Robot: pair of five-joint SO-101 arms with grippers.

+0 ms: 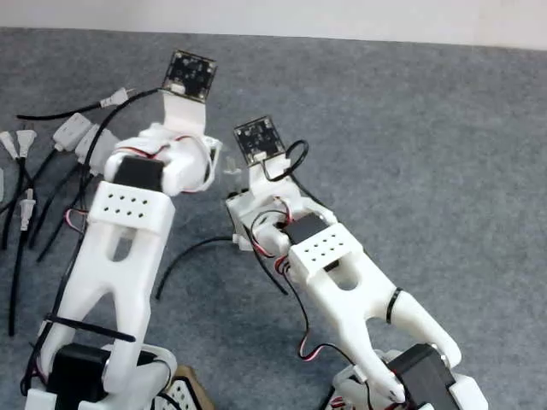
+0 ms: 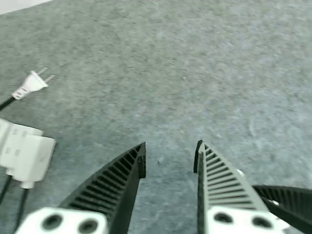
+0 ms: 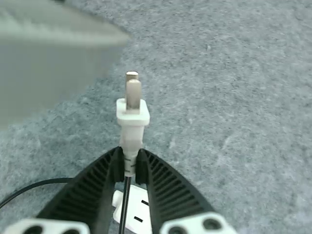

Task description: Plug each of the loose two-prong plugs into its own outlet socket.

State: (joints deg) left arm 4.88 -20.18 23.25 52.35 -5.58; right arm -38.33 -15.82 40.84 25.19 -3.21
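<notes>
We see a white plug (image 3: 131, 119) with dull metal prongs (image 3: 132, 92) on a black cord (image 3: 126, 200), the right gripper (image 3: 127, 158) with black ribbed fingers (image 3: 95, 187), white outlet sockets (image 2: 24, 151), and a mottled grey table (image 2: 195, 73).

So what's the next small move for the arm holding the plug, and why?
Probably hold the right jaws nearly still, keeping the plug up while the left gripper comes in toward it: they are shut on the plug, and its prongs point away from them.
</notes>
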